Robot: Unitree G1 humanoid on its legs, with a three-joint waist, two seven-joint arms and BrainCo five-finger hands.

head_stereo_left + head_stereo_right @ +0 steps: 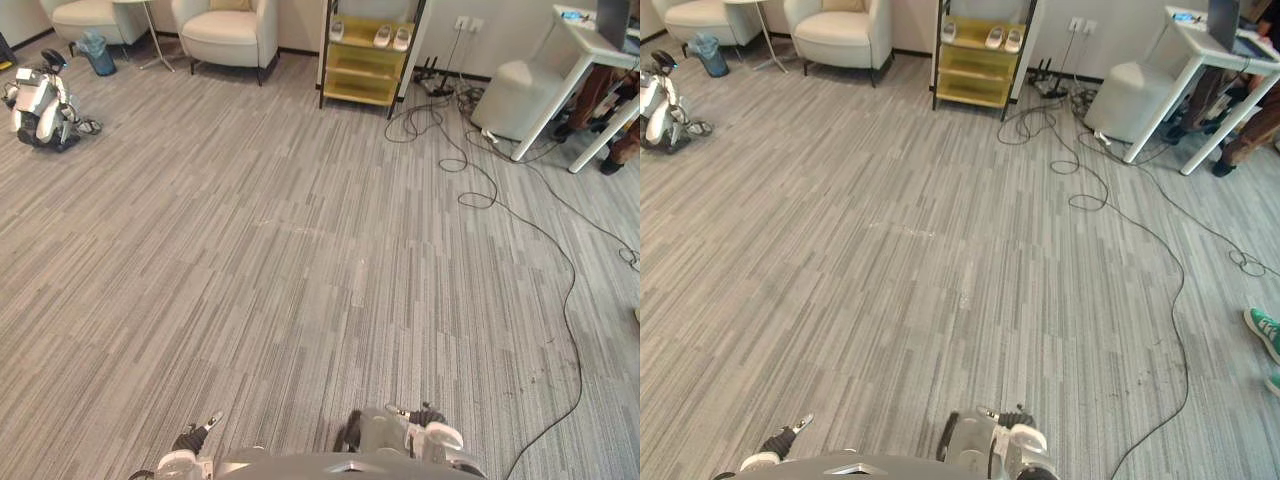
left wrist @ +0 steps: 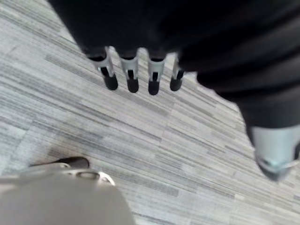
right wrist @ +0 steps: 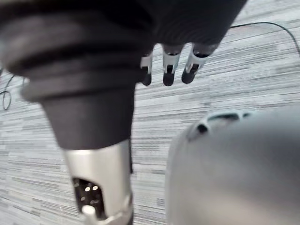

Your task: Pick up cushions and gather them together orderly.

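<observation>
Here, the task stands at its opening: nothing is gathered and nothing is held. Your left hand [image 2: 131, 70] hangs over bare carpet [image 1: 300, 260] with its fingers straight and relaxed, thumb apart, empty. Your right hand [image 3: 168, 65] hangs likewise, fingers straight, with nothing between them. In the head views the two hands sit low, at 7 and 5 o'clock.

The only likely cushion [image 1: 231, 4] is a pale tan shape on the armchair [image 1: 228, 35] at 11 o'clock, far across the room and cut by the frame edge; you cannot confirm it from here. A second armchair [image 1: 90, 15] stands further round toward 10 o'clock, near a small robot [image 1: 40, 100] sitting on the floor. The yellow shelf [image 1: 365, 60] is at 12 o'clock and the white table [image 1: 590, 60] at 2 o'clock.

Judged from this, every step is left: you must find the cushions, walk to them, lift each one, and set them side by side in one neat group.
</observation>
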